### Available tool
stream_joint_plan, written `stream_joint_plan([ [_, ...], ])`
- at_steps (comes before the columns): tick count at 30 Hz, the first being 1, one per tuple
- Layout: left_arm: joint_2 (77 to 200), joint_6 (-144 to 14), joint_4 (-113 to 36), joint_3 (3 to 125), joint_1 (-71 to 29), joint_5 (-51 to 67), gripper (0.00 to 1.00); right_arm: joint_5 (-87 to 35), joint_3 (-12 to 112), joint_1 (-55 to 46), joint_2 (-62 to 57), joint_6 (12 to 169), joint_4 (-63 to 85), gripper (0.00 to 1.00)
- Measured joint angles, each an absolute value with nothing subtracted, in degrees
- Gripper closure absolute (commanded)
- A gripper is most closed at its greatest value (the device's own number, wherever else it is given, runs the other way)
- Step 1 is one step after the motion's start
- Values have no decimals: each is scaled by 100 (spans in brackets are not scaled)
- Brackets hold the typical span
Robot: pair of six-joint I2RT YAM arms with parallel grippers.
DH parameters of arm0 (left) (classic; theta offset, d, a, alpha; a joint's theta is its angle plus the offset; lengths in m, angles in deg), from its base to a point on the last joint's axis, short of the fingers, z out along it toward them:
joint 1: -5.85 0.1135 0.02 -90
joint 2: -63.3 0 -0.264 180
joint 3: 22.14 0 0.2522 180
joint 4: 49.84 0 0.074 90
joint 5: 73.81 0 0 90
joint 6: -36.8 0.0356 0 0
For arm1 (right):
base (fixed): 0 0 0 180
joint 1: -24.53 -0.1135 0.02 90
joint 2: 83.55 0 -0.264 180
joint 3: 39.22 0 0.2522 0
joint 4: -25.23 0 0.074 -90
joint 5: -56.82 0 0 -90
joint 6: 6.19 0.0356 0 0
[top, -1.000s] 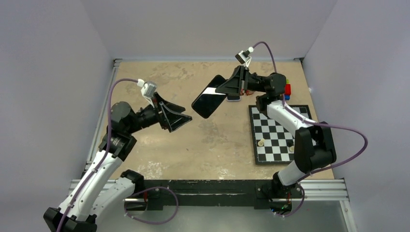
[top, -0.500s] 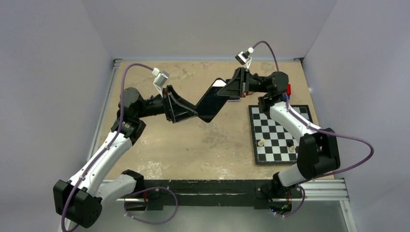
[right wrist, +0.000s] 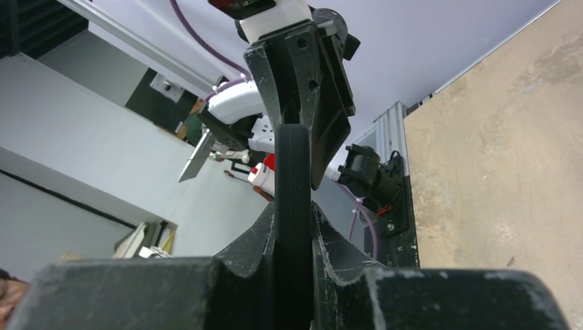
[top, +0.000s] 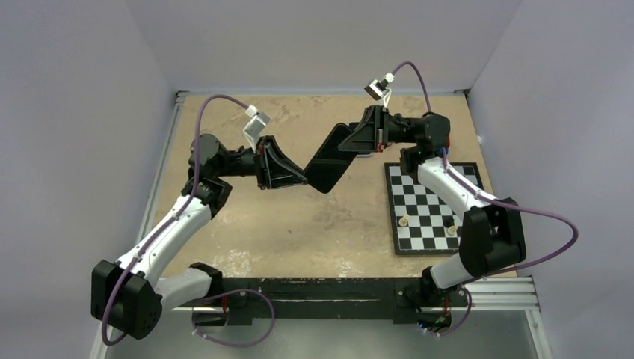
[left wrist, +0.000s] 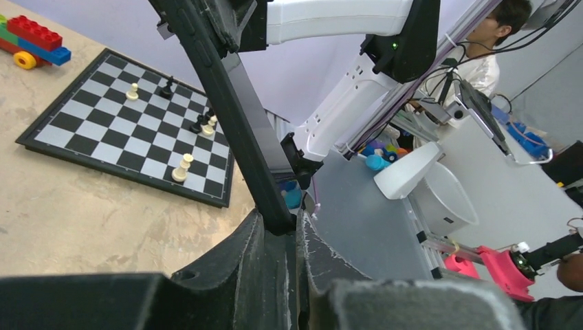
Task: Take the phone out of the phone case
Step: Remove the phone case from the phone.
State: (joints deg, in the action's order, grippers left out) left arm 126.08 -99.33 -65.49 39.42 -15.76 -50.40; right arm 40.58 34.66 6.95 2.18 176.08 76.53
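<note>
Aloft, phone (top: 329,161); tan tabletop (top: 299,224), lavender walls (top: 321,37).

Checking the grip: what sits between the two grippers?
The cased phone spans that gap, one end in the left gripper, the other in the right gripper; the top view shows it.

counter (top: 299,224): tan, kinda blotchy
chessboard (top: 428,213): lying flat, right side
chess pieces (left wrist: 182,168): a few, black and white, standing
toy bricks (left wrist: 34,42): colourful, near the board's far corner
</note>
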Motion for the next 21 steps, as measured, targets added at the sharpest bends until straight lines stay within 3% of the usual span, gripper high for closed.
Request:
stream_joint_plan([
  [5, 12707, -9994, -6604, 3955, -1589, -5158, 95, 4136, 3466, 690, 220, 17689, 8040, 100],
  [21, 13083, -9817, -8125, 3802, -1613, -5963, 100, 4114, 3324, 592, 526, 19140, 9727, 100],
])
